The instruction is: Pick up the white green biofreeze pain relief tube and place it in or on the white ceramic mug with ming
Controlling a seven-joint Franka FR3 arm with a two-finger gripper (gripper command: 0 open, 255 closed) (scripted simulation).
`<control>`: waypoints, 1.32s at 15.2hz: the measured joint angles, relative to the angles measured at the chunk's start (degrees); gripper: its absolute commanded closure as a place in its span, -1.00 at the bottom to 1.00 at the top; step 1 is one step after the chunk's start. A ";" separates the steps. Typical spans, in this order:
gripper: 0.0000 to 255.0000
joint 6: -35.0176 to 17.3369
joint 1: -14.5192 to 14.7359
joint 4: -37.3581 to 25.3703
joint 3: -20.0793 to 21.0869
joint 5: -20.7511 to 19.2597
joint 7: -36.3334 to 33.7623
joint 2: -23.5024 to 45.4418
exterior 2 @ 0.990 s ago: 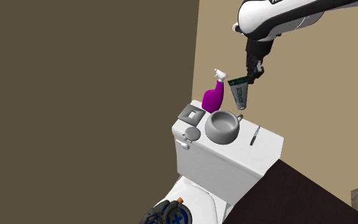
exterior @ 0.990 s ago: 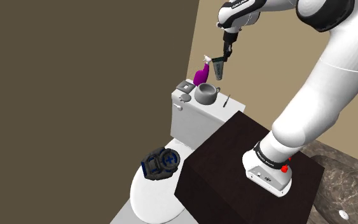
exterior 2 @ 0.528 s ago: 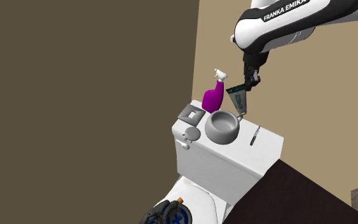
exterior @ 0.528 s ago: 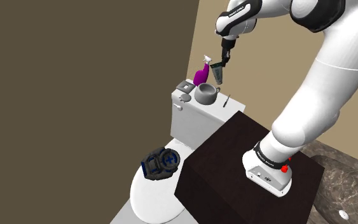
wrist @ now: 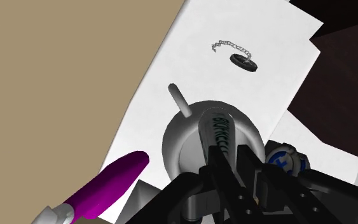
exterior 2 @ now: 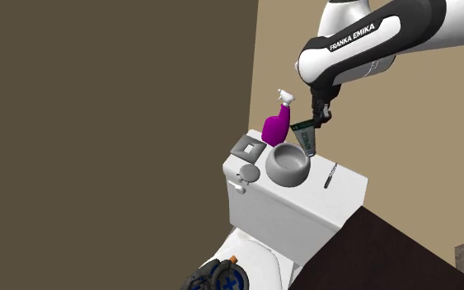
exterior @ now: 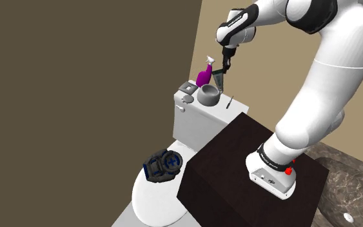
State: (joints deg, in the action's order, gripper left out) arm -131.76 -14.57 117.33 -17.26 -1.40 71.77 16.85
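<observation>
Gripper (exterior 2: 318, 115) closed on the tube (exterior 2: 306, 137), at its upper end. Tube hangs over grey mug (exterior 2: 288, 166) on toilet tank (exterior 2: 341, 196) (purple spray bottle (exterior 2: 276, 125) just beside mug).

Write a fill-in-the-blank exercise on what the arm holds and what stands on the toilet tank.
1. The all-black pincer is ___ on the white and green squeeze tube.
2. The tube hangs over the round grey mug, and beside the mug stands a ___ spray bottle.
3. Mug and bottle stand on the white tank lid of a ___.

Missing words: shut; purple; toilet.
</observation>
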 measured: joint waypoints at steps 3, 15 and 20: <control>1.00 -1.29 -0.12 -0.15 0.09 0.30 0.14 0.51; -1.00 -1.55 -0.14 0.51 0.11 0.32 0.14 1.00; -1.00 4.34 0.67 -1.66 -0.20 -0.87 -0.74 -2.90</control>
State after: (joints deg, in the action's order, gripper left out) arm -127.42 -13.90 115.67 -17.46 -2.26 71.03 13.96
